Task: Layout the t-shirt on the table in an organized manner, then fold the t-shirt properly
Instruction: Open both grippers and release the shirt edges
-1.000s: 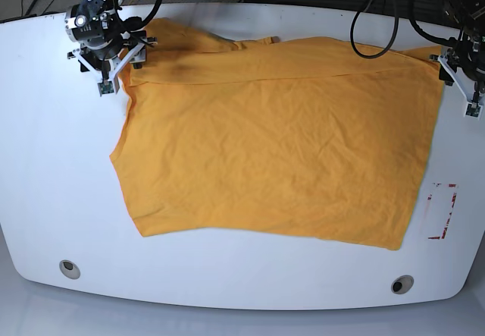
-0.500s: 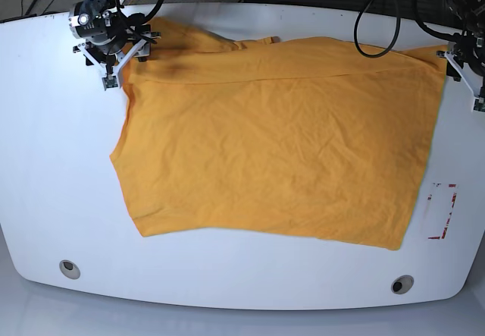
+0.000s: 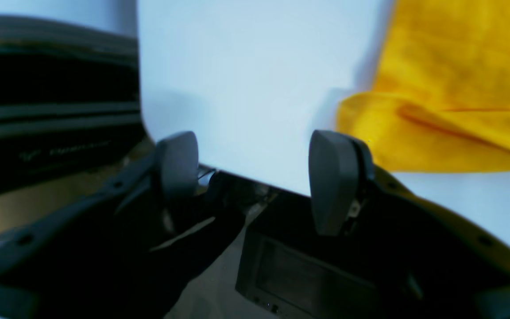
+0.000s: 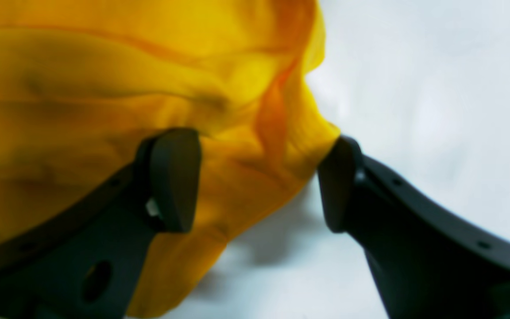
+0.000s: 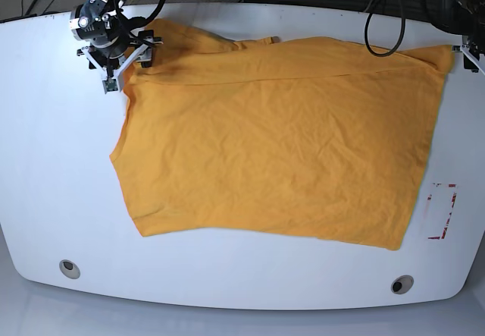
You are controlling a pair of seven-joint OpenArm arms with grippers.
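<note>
table (image 5: 61,161): glossy white top with rounded corners, seen whole in the base view; two round grey grommet holes (image 5: 69,268) near its front edge and a red-outlined rectangle mark (image 5: 442,211) on the side below the left gripper. beyond the far edge, dark cables (image 5: 379,17) and grey floor. past the table edge beside the left gripper, dark shelving or equipment with a line of faint script, too blurred to read.

t-shirt (image 5: 280,139): orange-yellow, spread mostly flat across the middle of the table, a fold line running along its far part, lightly wrinkled. no print or label readable on it.

right gripper (image 4: 259,181): at the far corner of the shirt; jaws stand apart, one finger over the cloth, the other at the cloth's edge over bare table, a rumpled corner of shirt lying between them. nothing pinched.

left gripper (image 3: 255,177): at the opposite far corner, mostly out of the base view; jaws wide apart over bare white table, holding nothing. the shirt's folded corner lies just beside its inner finger.
</note>
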